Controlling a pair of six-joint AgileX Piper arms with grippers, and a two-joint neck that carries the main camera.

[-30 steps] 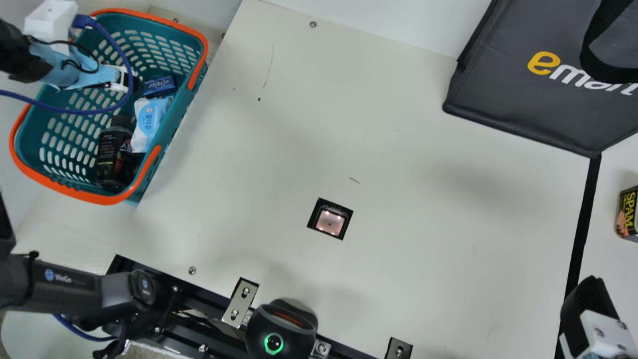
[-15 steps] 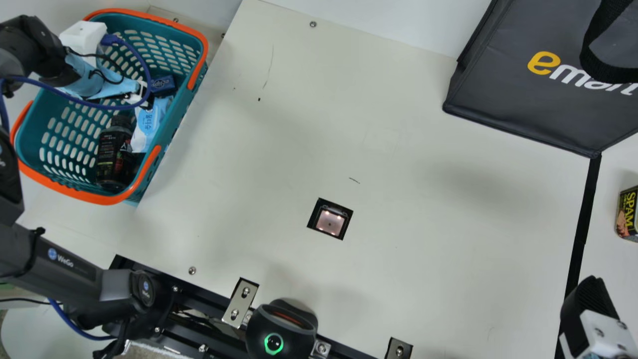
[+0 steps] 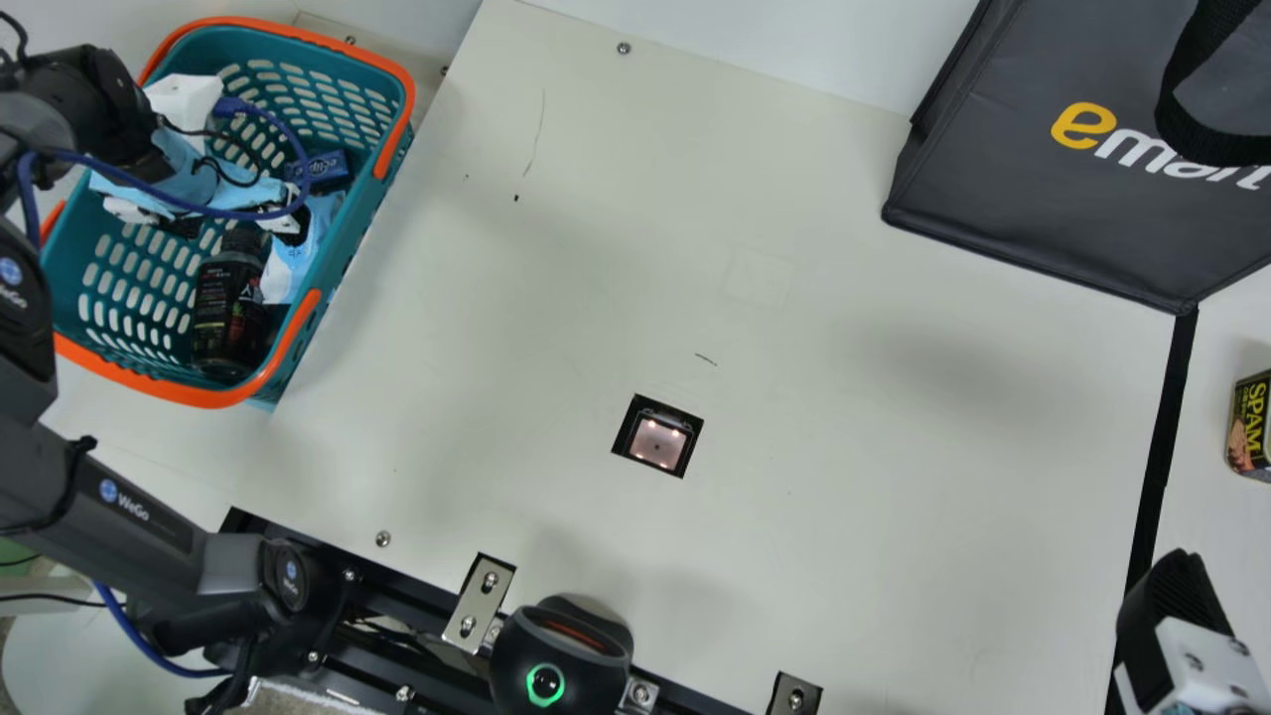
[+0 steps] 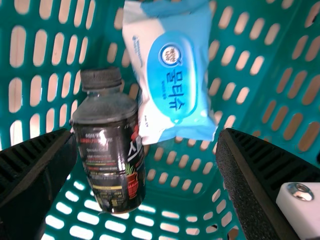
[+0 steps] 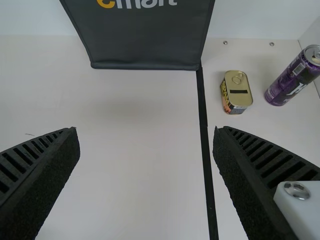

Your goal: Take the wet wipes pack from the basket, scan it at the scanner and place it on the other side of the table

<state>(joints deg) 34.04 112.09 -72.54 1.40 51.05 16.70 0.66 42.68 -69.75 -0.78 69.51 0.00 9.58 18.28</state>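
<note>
My left gripper is down inside the teal basket, beside the wet wipes pack, whose upper portion it covers in the main view. In the left wrist view the left gripper stands open, and the white and blue wipes pack lies beyond the fingertips, untouched, beside a dark bottle. The scanner window glows in the middle of the table. At the right edge is my right gripper; in its wrist view the right gripper is open and holds nothing.
A blue box and the bottle share the basket. A dark bag stands at the back right. Past the black strip are a SPAM can and a purple can. A black device sits at the near edge.
Inside the basket, my left gripper has moved right and toward the near side, from beside the blue box to beside the wipes pack. The right arm has kept still.
</note>
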